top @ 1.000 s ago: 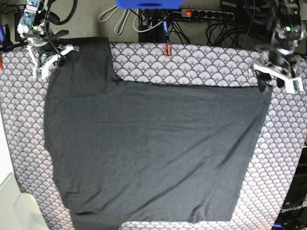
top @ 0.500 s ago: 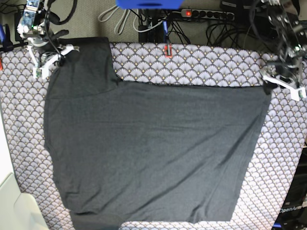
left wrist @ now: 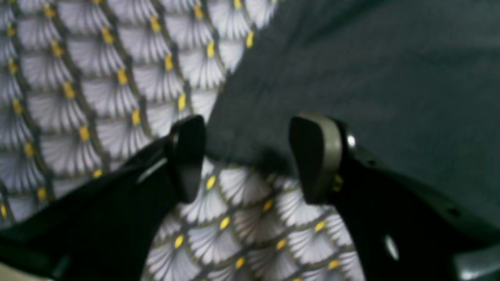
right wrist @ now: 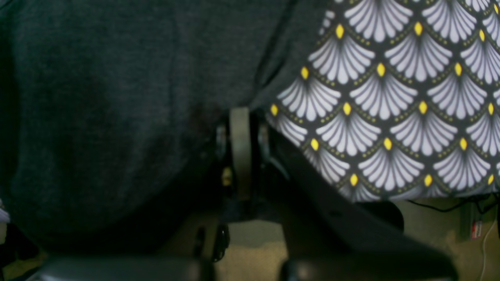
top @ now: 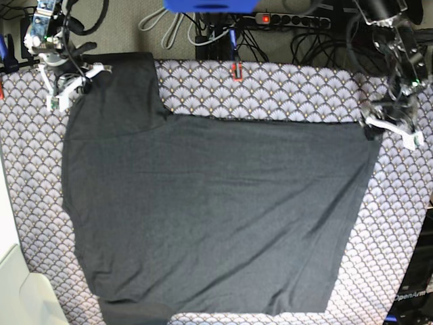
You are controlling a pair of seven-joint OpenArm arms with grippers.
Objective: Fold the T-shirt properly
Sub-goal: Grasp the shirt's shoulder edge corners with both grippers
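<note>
T-shirt [top: 216, 210] flat on patterned cloth [top: 284, 91]; claws at far corners.

T-shirt [top: 216, 210] covers your mid-table, bare scalloped cloth [top: 284, 88] along edges, cables [top: 203, 30] crowding the far rim
</note>
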